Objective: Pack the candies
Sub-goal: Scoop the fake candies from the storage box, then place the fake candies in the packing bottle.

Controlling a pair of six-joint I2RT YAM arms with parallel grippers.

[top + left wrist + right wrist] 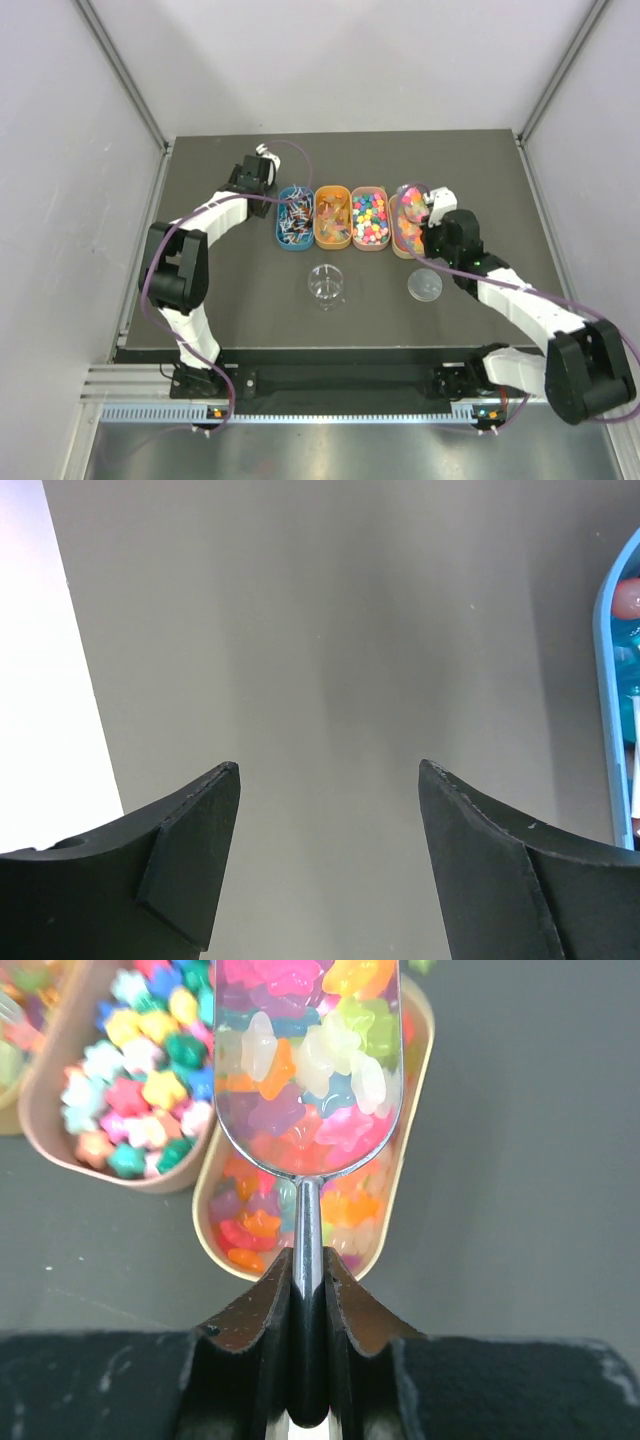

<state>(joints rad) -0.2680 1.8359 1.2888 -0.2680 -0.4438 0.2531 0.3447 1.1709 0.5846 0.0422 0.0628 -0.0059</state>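
The right hand (308, 1285) clamps narrowly on the handle of a metal scoop (305, 1210), its bowl heaped with candies (300, 1070) over the rightmost tray (418, 1090). The arm is stretched in from the lower right. The left hand (328, 772) gapes wide above the desk (330, 630), beside the blue tray (603, 680).

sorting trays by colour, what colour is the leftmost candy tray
Blue; the leftmost tray shows best in the top external view.

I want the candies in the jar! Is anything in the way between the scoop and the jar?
Nothing visible. The scoop of candies is over the rightmost tray, the jar stands open, its lid lies aside.
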